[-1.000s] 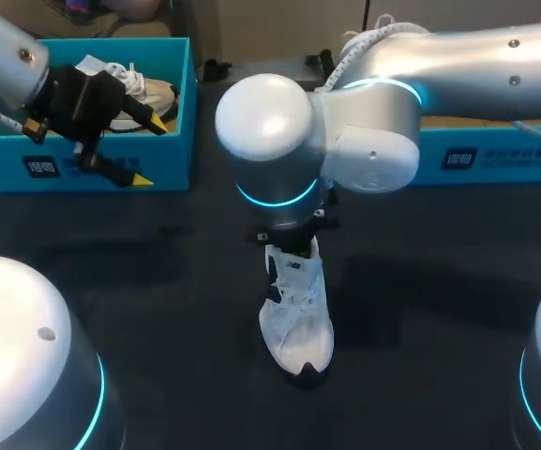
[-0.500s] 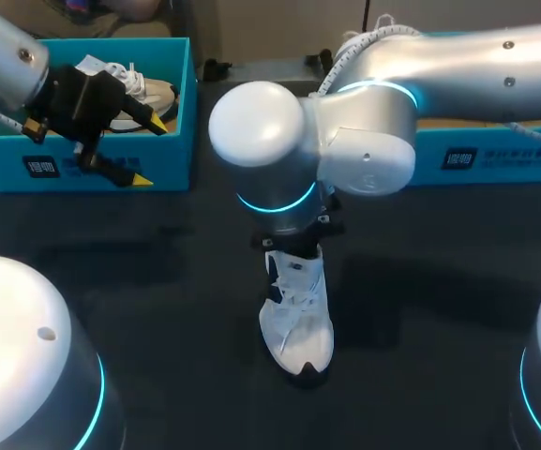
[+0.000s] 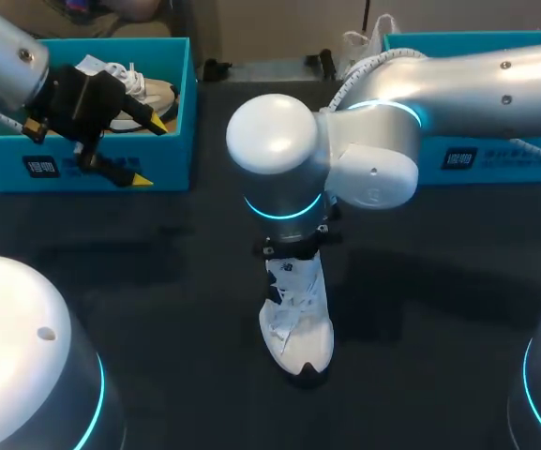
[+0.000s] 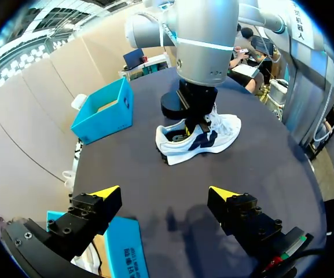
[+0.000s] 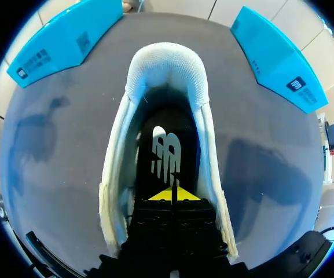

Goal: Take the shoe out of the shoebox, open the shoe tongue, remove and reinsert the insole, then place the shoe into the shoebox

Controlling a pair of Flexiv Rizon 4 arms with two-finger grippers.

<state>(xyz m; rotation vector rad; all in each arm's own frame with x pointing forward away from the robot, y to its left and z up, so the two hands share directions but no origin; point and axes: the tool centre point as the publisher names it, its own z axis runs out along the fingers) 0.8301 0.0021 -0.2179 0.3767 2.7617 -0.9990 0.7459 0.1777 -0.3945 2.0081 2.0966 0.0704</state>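
White shoe [image 3: 296, 323] being stood on dark table [image 3: 157, 281], right gripper [image 5: 171, 194] being held inside its opening, tips pressed together, left gripper [image 4: 165, 193] being held spread wide by blue shoebox [image 3: 26, 159].

Dark matte table [image 3: 167, 281], evenly lit, with soft shadows

In the head view, the silver wrist of the right arm [image 3: 284, 178] covers the heel and the opening of the white mesh sneaker [image 3: 300, 333]. In the right wrist view, the black right gripper [image 5: 172, 194] hides the part of the sneaker under it, and I cannot tell if its closed yellow tips pinch something. The turquoise cardboard shoebox [image 3: 495, 155] at the right is partly behind this arm.
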